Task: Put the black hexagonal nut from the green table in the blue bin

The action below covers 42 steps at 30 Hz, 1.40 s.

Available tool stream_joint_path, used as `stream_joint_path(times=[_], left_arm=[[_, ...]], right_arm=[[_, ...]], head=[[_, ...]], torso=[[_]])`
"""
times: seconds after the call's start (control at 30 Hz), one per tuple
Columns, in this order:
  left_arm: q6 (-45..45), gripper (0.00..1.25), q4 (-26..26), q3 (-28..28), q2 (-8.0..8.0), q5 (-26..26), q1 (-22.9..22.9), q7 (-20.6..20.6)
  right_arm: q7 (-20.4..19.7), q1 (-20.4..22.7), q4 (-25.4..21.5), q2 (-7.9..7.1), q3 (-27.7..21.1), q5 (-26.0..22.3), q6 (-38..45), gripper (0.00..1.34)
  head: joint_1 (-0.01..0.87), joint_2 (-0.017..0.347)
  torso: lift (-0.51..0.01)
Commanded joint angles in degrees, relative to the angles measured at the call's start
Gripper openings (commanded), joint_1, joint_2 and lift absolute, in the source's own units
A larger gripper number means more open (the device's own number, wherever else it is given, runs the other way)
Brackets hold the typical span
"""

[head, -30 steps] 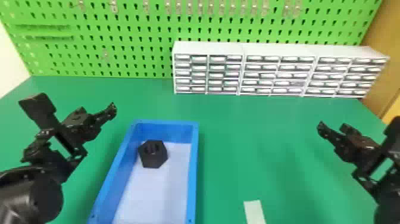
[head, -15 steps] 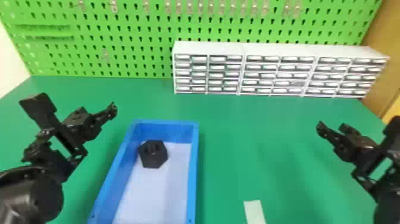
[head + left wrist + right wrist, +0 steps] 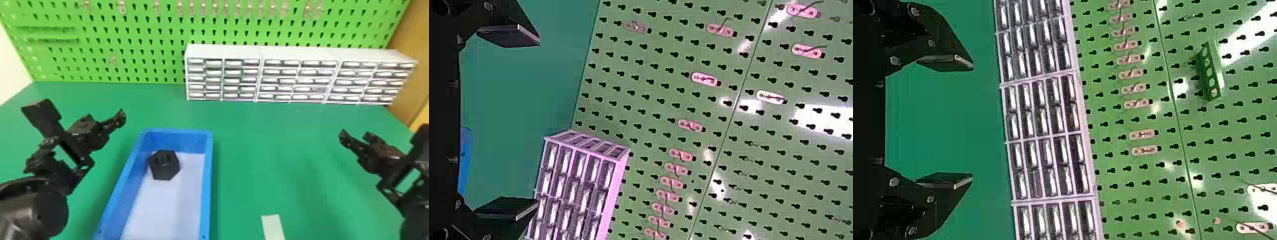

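The black hexagonal nut (image 3: 164, 165) lies inside the blue bin (image 3: 208, 178), near its far left corner on the pale floor. My left gripper (image 3: 119, 118) is held above the table to the left of the bin, apart from the nut. In the left wrist view that left gripper (image 3: 531, 122) stands open, with nothing between its fingers. My right gripper (image 3: 354, 135) is well to the right of the bin, over the green table (image 3: 271, 153). The right wrist view shows the right gripper (image 3: 972, 120) wide apart and holding nothing.
Grey-white drawer cabinets (image 3: 297, 52) stand in a row at the table's back, before a green pegboard (image 3: 134, 57) with hooks. A pale strip (image 3: 273, 226) lies on the table near the front, to the bin's right.
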Motion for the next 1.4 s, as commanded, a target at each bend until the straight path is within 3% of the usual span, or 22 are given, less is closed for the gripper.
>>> stream_joint_path(times=[0.0, 0.67, 1.1, 1.37], left_arm=[[0.00, 1.10, 0.00, 0.00, -0.03, 0.00, -0.12, 0.00], [0.00, 1.10, 0.09, 0.00, 0.06, 0.00, -0.12, 0.00], [0.00, 1.10, 0.00, -0.26, 0.06, 0.00, -0.21, 0.00], [0.00, 1.10, 0.00, -0.35, -0.03, 0.09, -0.12, 0.00]], right_arm=[[0.00, -0.12, 0.00, 0.00, 0.07, 0.03, 0.00, 0.86], [0.00, -0.73, 1.76, 0.18, 0.69, -0.23, 0.00, 0.86], [0.00, -4.78, 5.98, -1.32, 6.66, 0.38, 0.00, 0.86], [0.00, -5.22, 6.33, -0.61, 10.70, 0.29, 0.00, 0.86]], head=[[0.666, 0.032], [0.666, 0.032], [0.666, 0.032], [0.666, 0.032]], torso=[[-0.100], [-0.100], [-0.100], [-0.100]])
